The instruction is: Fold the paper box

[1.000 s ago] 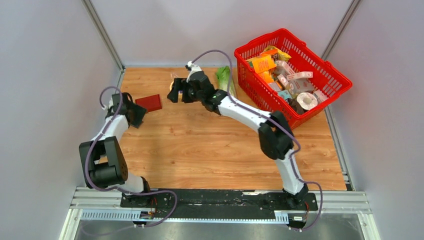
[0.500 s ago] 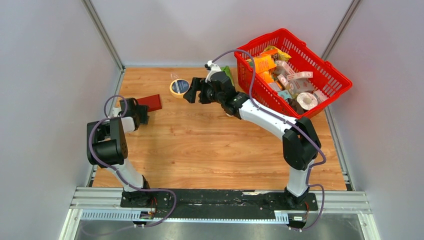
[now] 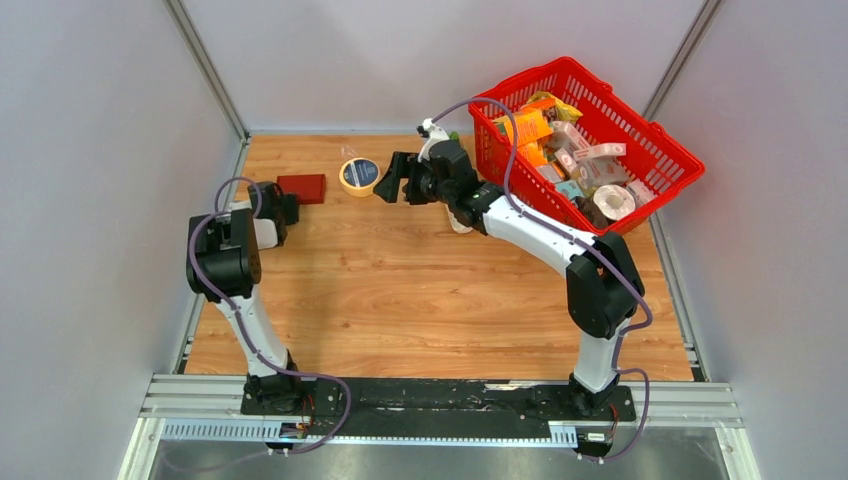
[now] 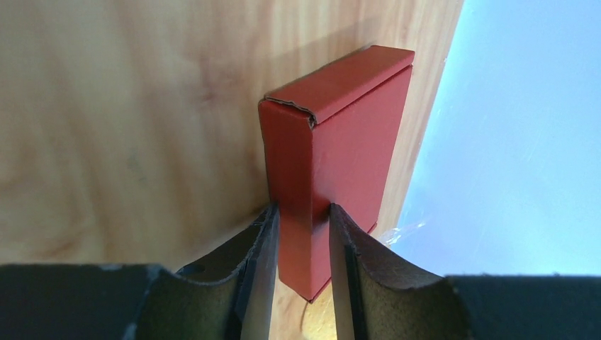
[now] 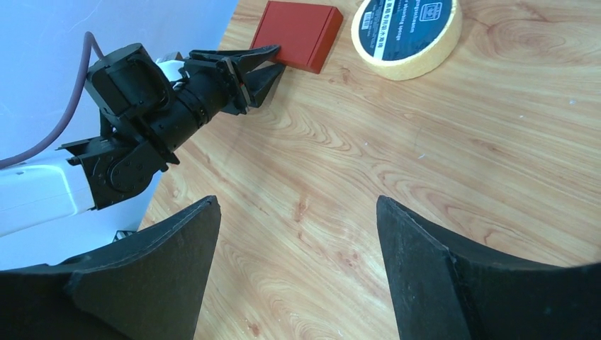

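**Paper box**: dark red, closed into a shallow rectangular block. No print is seen on any visible face. It is located at the far-left part of the wooden table, close to the left wall, with one broad face turned to the tabletop. Slight crumpling is noted at one corner of the end flap. Whether the gripped end is lifted off the wood cannot be told.

**Left gripper**: turned on its side and pinched across the thin near edge of the box. Both pads are seen lying against the cardboard, one on the table side and one on the upper face.

**Right gripper**: held above the table and spread wide, with nothing between the fingers. It is pointed towards the box and the left gripper, apart from both.

**Tape roll**: pale yellow, laid flat just to the right of the box and not touching it. A dark blue round label with white writing is carried on top, but the characters are too small to be read.

**Basket**: red plastic mesh, set at the far-right corner and filled with packaged goods. Printed labels are noted on several packs, none legible.
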You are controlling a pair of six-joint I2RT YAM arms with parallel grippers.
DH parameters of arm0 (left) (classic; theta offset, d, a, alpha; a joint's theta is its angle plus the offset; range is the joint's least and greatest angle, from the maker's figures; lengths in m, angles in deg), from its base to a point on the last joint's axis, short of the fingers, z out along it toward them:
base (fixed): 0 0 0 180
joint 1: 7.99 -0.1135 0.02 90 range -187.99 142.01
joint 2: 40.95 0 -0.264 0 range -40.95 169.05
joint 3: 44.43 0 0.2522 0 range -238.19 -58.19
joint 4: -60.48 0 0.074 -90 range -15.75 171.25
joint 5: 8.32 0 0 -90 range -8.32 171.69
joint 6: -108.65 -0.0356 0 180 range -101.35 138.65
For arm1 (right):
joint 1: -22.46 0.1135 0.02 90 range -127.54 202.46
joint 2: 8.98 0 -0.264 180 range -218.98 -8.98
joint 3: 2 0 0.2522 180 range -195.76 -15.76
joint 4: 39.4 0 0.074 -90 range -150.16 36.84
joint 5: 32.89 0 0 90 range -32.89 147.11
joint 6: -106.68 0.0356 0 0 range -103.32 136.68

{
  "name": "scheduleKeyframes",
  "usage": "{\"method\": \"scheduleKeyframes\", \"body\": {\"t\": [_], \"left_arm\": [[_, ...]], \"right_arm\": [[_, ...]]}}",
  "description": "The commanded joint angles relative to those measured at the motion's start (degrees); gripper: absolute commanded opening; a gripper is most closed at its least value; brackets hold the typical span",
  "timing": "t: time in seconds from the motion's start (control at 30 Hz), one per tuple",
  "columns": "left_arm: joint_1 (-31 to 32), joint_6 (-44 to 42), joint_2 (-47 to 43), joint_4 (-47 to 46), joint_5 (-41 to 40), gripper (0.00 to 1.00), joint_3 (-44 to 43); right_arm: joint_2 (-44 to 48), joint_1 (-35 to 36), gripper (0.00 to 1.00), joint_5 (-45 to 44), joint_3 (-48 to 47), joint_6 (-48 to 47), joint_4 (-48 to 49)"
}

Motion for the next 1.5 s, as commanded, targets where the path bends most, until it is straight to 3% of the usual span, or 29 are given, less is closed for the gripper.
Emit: {"method": "scheduleKeyframes", "body": {"t": [0.0, 0.1, 0.47, 0.8, 1.07, 1.47], "left_arm": [[1.6, 1.0, 5.1, 1.8, -0.7, 0.38, -5.1], [3.2, 2.2, 6.2, 2.6, -2.0, 0.42, -6.7], [4.1, 3.7, 14.5, 8.6, -6.4, 0.40, -19.9], [4.0, -1.2, 20.0, 15.8, -8.1, 0.43, -33.3], [4.0, -0.7, 22.6, 20.1, -8.2, 0.44, -38.8], [7.0, 3.3, 22.5, 21.6, -9.0, 0.45, -38.7]], "right_arm": [[1.7, -1.9, 0.83, 1.0, 0.4, 0.5, 2.9], [1.5, -2.4, 0.83, 1.7, 0.6, 1.1, 2.9], [3.8, -3.8, 0.83, 1.8, 2.9, 1.5, 5.0], [3.7, -5.3, 0.82, 3.0, 3.1, 2.0, 5.3], [3.7, -5.7, 0.82, 3.8, 3.2, 2.6, 5.4], [4.1, -6.0, 0.82, 4.7, 3.1, 3.0, 5.5]]}}
